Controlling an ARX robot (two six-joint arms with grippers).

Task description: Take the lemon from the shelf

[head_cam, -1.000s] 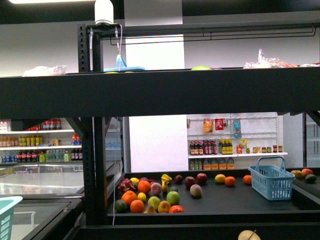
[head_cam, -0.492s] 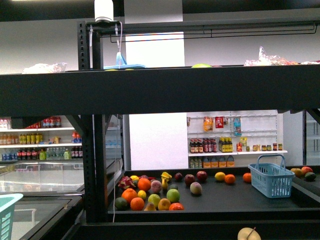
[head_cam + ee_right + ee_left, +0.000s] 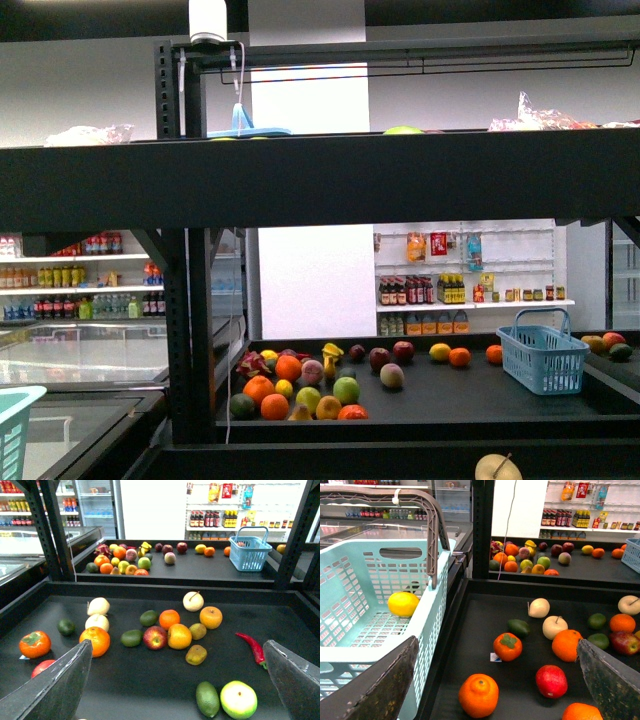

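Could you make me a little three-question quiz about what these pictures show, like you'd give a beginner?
1. True or false: the lemon lies inside the light green basket.
2. Which colour is the small basket on the far shelf? A red, B blue, C black.
3. Fill in: the long thin red thing on the near deck in the right wrist view is a ____.

Key: 1 true; 2 B; 3 chili pepper. Both the left tool and the right tool stand open and hold nothing.
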